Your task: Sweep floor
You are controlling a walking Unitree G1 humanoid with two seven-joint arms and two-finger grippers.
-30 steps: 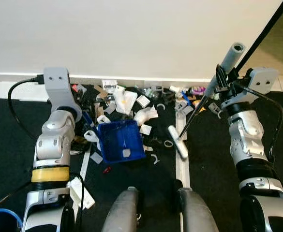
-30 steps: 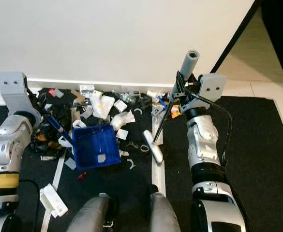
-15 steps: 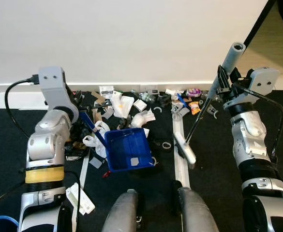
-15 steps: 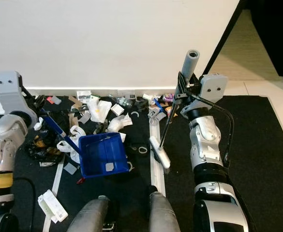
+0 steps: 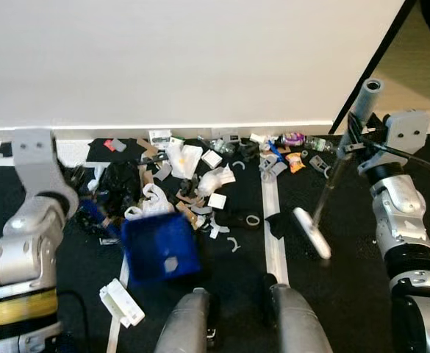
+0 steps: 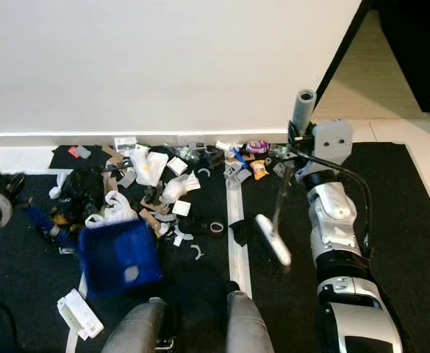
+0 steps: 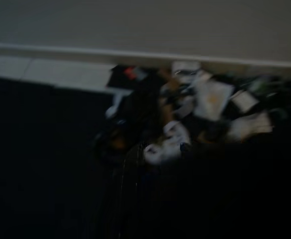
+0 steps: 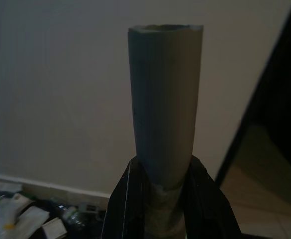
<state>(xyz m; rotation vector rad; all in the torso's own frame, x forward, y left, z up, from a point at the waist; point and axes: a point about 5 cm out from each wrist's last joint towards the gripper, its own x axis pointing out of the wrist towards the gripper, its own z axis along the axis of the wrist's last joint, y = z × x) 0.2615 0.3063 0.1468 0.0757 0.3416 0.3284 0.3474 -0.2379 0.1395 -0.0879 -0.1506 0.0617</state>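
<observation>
A blue dustpan (image 5: pixel 159 246) hangs blurred just above the dark floor at my front left; its blue handle runs up to my left gripper (image 5: pixel 82 206), which is shut on it. My right gripper (image 5: pixel 350 140) is shut on the grey broom handle (image 8: pixel 164 99), with a black finger on each side. The broom's pale head (image 5: pixel 312 233) is blurred and sits low over the floor, right of the white tape line (image 5: pixel 273 220). Litter (image 5: pixel 192 165) of paper scraps, bags and wrappers lies scattered along the foot of the white wall.
A white box (image 5: pixel 120 301) lies on the floor at my near left. My two grey legs (image 5: pixel 192 323) stand at the bottom middle. A white skirting runs along the wall. A dark door frame (image 5: pixel 376 59) and beige tiles lie at the far right.
My left arm has swung left and back, carrying the dustpan away from the litter toward me. The broom head has swept to the right, across the tape line.
</observation>
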